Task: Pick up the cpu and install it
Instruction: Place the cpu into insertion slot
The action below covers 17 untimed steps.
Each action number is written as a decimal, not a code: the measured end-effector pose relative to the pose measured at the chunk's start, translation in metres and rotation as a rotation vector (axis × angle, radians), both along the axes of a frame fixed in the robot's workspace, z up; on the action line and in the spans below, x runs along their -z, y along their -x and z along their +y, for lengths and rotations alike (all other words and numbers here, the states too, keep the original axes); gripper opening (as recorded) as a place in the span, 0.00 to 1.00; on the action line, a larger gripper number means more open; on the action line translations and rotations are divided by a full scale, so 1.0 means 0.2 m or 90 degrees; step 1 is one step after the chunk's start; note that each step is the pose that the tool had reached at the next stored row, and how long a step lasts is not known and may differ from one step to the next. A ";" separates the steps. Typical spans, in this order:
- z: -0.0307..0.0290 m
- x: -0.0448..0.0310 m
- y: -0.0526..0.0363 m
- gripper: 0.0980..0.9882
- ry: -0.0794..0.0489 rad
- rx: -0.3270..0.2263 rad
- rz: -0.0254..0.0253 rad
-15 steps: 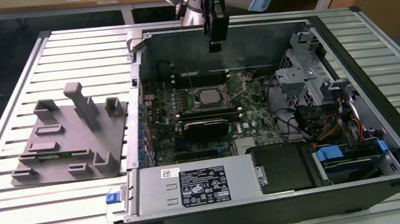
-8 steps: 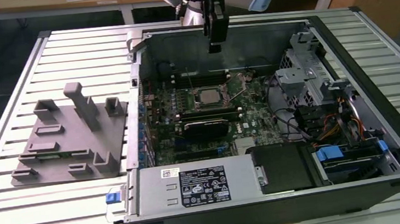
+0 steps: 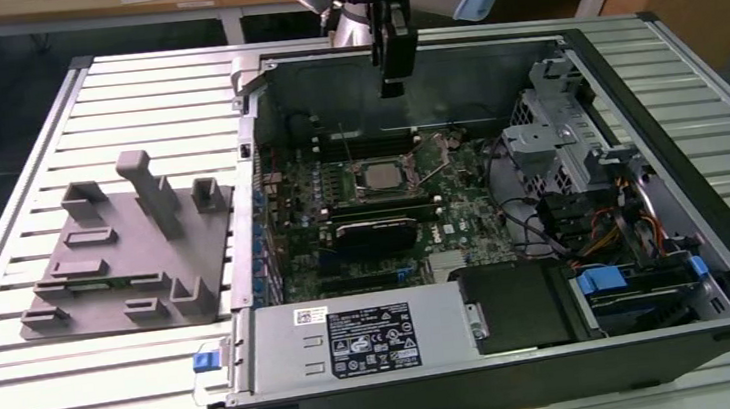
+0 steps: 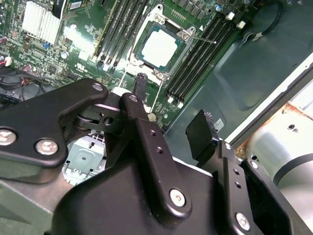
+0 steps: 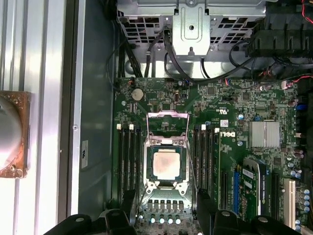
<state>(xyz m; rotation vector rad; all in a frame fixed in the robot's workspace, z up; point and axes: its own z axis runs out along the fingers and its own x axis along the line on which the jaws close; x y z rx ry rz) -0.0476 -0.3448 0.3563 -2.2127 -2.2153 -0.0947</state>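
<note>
Within the socket (image 5: 147,169) near the motherboard (image 5: 220,103) middle, the cpu (image 5: 166,165) lies, seemingly flush; gripper (image 5: 166,203) hangs above, jaws spread, empty

Smooth, bright silver metal on top of the cpu (image 5: 166,164), faintly glossy. Matt black finish on the claw (image 4: 171,105), with shiny steel screw heads (image 4: 177,197). Green laminate with a slight gloss across the motherboard (image 5: 220,98); finned bare silver metal on its heatsink (image 5: 264,134). Dull grey sheet metal for the computer case (image 3: 326,78). Matt grey plastic, a little rough, on the fixture blocks (image 3: 129,257). Ribbed pale metal for the surface (image 3: 126,87), satin in sheen.
</note>
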 end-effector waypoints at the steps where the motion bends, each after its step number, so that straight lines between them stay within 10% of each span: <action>1: 0.000 0.001 0.000 0.57 0.000 0.000 0.0000; 7: 0.000 0.021 0.000 0.57 0.000 0.000 0.0000; 8: 0.000 0.087 0.000 0.57 0.000 0.000 0.0000; 17: 0.000 0.100 0.000 0.57 0.000 0.000 0.0000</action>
